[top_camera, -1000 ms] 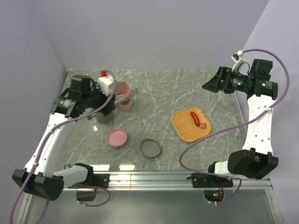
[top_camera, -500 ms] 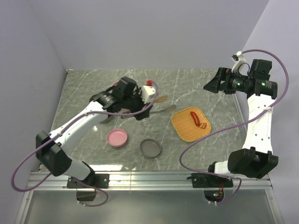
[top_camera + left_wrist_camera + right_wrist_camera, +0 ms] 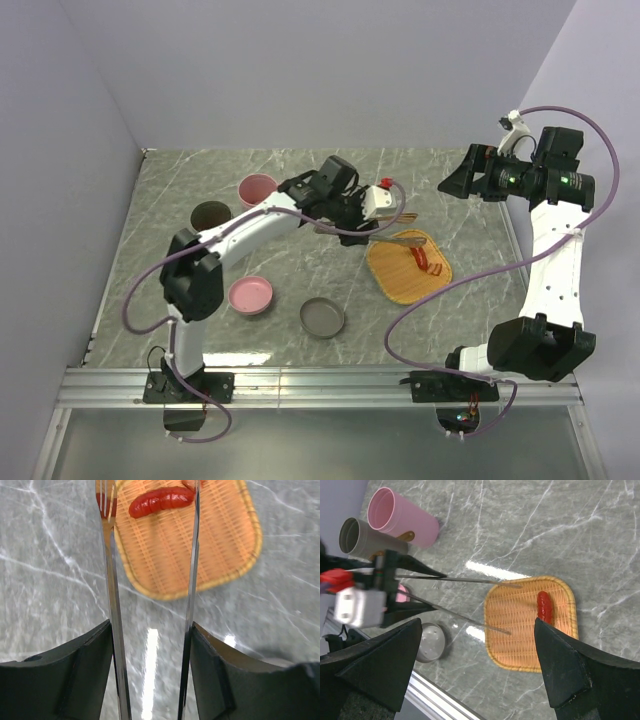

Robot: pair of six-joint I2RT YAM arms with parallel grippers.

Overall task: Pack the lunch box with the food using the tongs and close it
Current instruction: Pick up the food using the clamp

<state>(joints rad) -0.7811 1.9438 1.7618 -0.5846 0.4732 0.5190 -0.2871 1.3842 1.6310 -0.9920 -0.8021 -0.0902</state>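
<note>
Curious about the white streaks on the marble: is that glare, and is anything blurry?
Left wrist view: a glare streak on the table between the tongs; the orange tray and red strip look soft. Right wrist view: two glare patches on the marble, black fingers blurred. Top view: sharp throughout.
</note>
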